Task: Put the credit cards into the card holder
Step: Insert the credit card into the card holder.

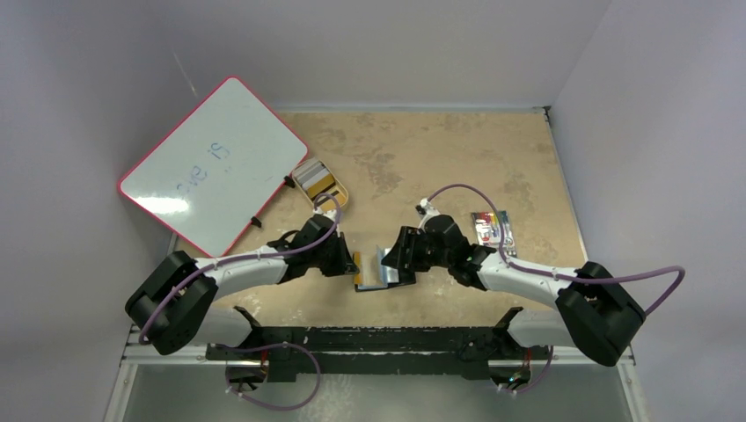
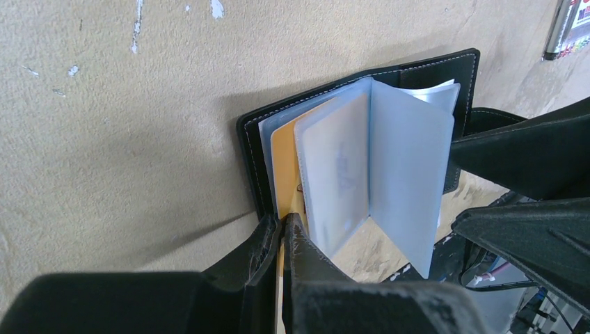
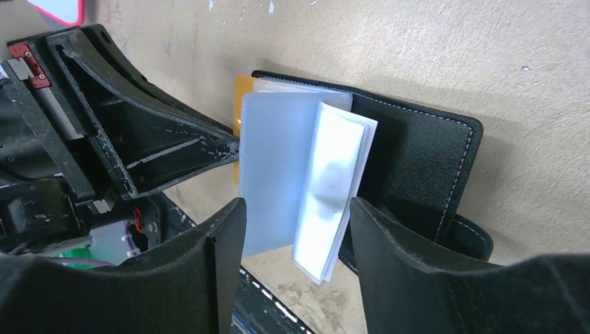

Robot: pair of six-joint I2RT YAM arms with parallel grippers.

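left tool (image 2: 282, 223) tight on credit card (image 2: 284, 163) at card holder (image 2: 417, 73), right tool (image 3: 297, 207) wide apart; whiteboard (image 1: 215, 163) writing faint

faint blue handwriting on whiteboard (image 1: 211, 163), too blurred to read

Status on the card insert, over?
Left gripper shut on credit card, part-way into card holder. Right gripper open, straddling the clear sleeves. Nothing else in the way.

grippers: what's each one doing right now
Left gripper: shut on a credit card.
Right gripper: open, sleeves of the card holder between its jaws.
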